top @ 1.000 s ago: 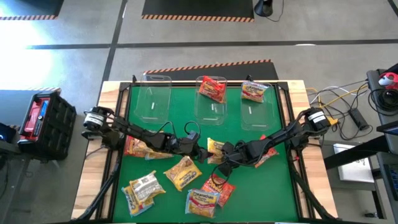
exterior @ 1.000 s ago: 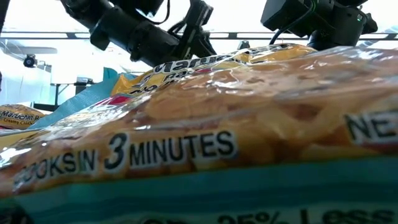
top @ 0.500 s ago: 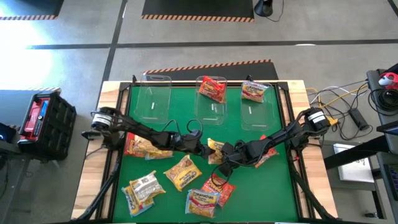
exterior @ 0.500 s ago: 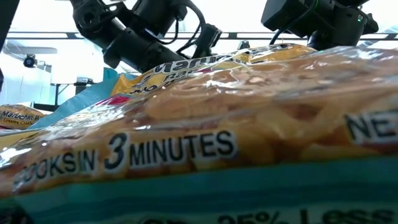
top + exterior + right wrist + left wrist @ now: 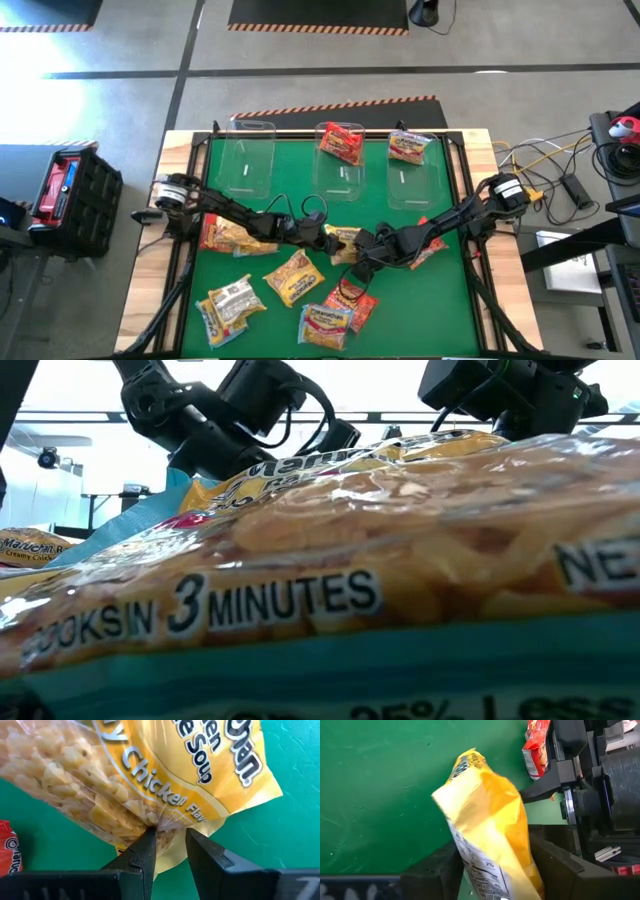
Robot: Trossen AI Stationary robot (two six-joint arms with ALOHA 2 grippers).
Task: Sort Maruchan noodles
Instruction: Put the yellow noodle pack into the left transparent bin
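Note:
A yellow Maruchan noodle packet (image 5: 345, 237) is at mid-table between my two grippers. My right gripper (image 5: 170, 837) comes from the table's right and is shut on it. My left gripper (image 5: 495, 865) comes from the left and is open, with one finger on each side of the packet's other end (image 5: 490, 870). More packets lie flat on the green mat: a yellow one (image 5: 293, 277), a pale one (image 5: 231, 303) and a red one (image 5: 350, 297). One packet (image 5: 320, 590) fills the low view. My left gripper has the packet's end between its fingers (image 5: 440, 872), close on both sides; whether they touch it I cannot tell. My right gripper pinches the packet's crimped end seam (image 5: 165, 822) between its two fingertips, slanting down from the table's right. The plastic puckers at the pinch.
Three clear bins stand along the far edge: the left one (image 5: 247, 160) holds nothing, the middle one (image 5: 340, 165) a red packet, the right one (image 5: 410, 170) another packet. A red packet (image 5: 432, 250) lies under my right arm. Further packets (image 5: 228, 236) lie at the left.
My left gripper has gone down and toward the table's right edge, up to the yellow packet that my right gripper holds. Its fingers now stand on either side of the packet's end.

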